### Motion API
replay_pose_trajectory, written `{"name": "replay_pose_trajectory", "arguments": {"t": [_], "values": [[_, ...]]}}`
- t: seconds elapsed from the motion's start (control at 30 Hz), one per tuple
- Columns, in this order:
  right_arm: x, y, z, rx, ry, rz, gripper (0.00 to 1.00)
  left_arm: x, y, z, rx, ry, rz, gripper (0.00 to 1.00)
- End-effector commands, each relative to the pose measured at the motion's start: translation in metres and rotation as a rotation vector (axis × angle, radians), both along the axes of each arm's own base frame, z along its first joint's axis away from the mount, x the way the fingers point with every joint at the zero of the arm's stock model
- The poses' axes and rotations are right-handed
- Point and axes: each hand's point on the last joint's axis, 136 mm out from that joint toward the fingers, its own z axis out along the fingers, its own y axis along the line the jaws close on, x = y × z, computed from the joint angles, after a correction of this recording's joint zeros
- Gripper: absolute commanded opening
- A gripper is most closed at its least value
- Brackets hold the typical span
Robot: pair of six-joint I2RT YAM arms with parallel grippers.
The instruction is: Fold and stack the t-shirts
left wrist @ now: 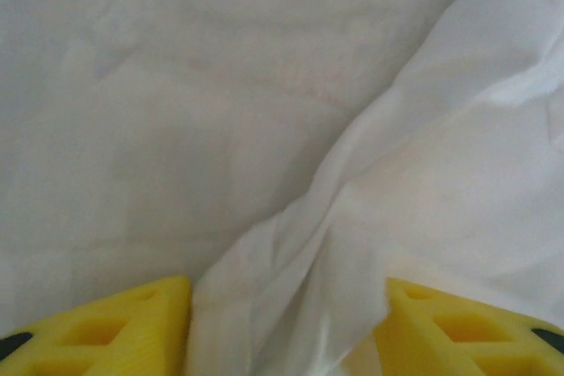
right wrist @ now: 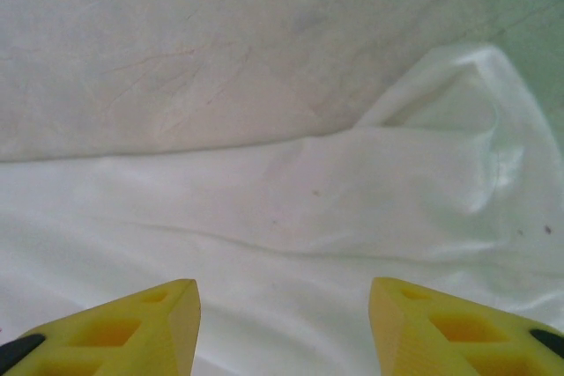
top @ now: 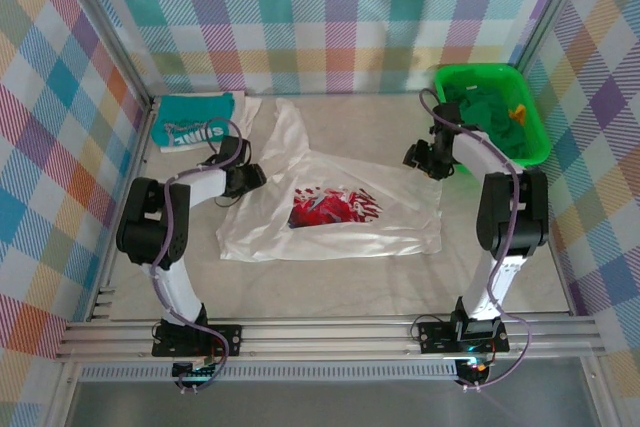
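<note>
Soft white cloth t-shirt (top: pixel 335 182) with a red-and-dark chest print lies spread flat.
From above, the teal lettered cloth t-shirt (top: pixel 195 119) sits beyond its left side. Left wrist: left gripper (left wrist: pixel 289 297) open over its rumpled edge. Right wrist: right gripper (right wrist: pixel 284 292) open above its border. Limp and light, we judge; pinch the edges.

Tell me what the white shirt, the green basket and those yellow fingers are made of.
White shirt: soft, thin matte cloth, going by its creases and folds. Green basket: probably hard plastic, its rim smooth and shiny. Fingers: apparently rigid yellow plastic, matte, with moulded hollows.
</note>
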Motion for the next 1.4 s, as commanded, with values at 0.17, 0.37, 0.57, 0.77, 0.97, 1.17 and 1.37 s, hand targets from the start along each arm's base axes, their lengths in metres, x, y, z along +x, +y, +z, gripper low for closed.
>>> {"name": "replay_pose_trajectory", "arguments": {"t": [0.17, 0.37, 0.57, 0.77, 0.97, 1.17, 1.37], "values": [[0.001, 0.011, 0.007, 0.057, -0.046, 0.019, 0.53, -0.064, 0.003, 0.005, 0.056, 0.149, 0.017, 0.54], [0.011, 0.026, 0.018, 0.09, -0.083, 0.062, 0.53, 0.006, -0.008, 0.059, 0.134, 0.022, -0.085, 0.59], [0.009, 0.04, 0.028, 0.097, -0.112, 0.108, 0.53, 0.09, -0.033, 0.121, 0.163, -0.135, -0.191, 0.62], [0.011, 0.055, 0.028, 0.133, -0.129, 0.146, 0.53, 0.164, -0.063, 0.109, 0.195, -0.105, -0.284, 0.68], [0.011, 0.067, 0.036, 0.167, -0.158, 0.18, 0.53, 0.203, -0.07, 0.075, 0.142, -0.12, -0.279, 0.74], [0.007, 0.072, 0.037, 0.19, -0.163, 0.201, 0.53, 0.227, -0.071, 0.057, 0.013, -0.172, -0.257, 0.77], [0.002, 0.072, 0.033, 0.191, -0.154, 0.204, 0.53, 0.248, -0.083, 0.045, -0.106, -0.246, -0.285, 0.69]]}}
